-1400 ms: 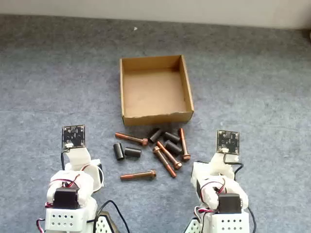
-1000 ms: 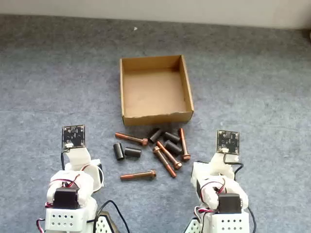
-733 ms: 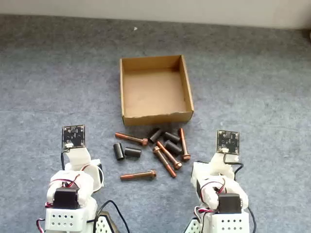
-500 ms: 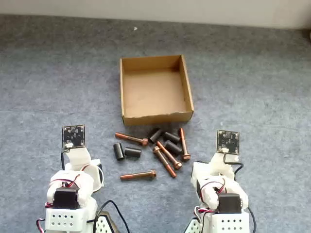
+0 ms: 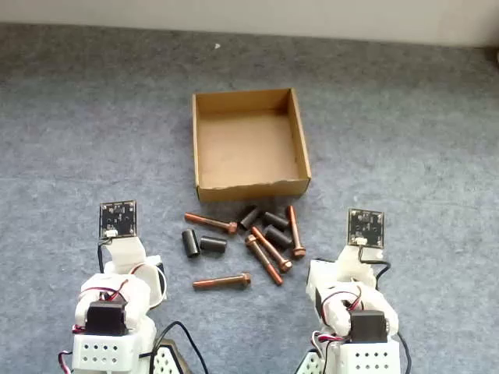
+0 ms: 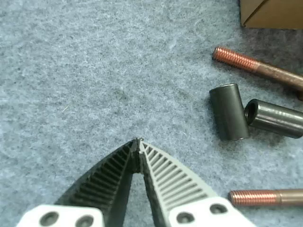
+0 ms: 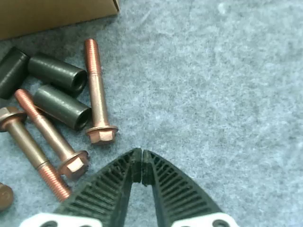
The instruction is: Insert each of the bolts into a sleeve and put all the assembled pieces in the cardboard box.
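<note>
While both arms [image 5: 117, 308] sit parked near-side, cardboard box [image 5: 253, 189] sits past the bolts [image 5: 222, 281], long axis pointing away. Left gripper [image 6: 138, 144] and right gripper [image 7: 141, 156] clenched tip-to-tip above carpet [image 5: 405, 117]. Two bolts lie crosswise, heads right; three run roughly boxward. Sleeves [image 5: 189, 242] scattered among them.

— What's lying under me?
— I'm looking at grey felt [image 5: 93, 117] spreading out on all sides, fuzzy and evenly lit
— And beyond it?
— A pale band [image 5: 249, 12] is running along the far edge
</note>
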You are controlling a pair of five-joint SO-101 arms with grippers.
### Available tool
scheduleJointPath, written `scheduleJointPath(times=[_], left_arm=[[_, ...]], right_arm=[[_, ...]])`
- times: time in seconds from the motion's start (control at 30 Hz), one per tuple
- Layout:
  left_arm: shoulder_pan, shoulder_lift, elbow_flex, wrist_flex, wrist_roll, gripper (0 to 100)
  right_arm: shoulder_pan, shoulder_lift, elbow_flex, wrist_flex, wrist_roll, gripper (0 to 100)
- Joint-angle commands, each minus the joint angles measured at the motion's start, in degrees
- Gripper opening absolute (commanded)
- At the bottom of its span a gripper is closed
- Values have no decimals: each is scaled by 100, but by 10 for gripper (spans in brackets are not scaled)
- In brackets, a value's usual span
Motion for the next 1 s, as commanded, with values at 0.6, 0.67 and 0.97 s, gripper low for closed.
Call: scheduleJointPath(times=[0.6,0.67,0.97], left_arm=[[101,-13,110,18,-44,7],[224,-13,110,18,-44,7],[593,-13,110,18,-35,8]], right_arm=[[48,4,866,4,-26,5],[48,4,866,4,-18,5],[48,4,866,4,-44,5]])
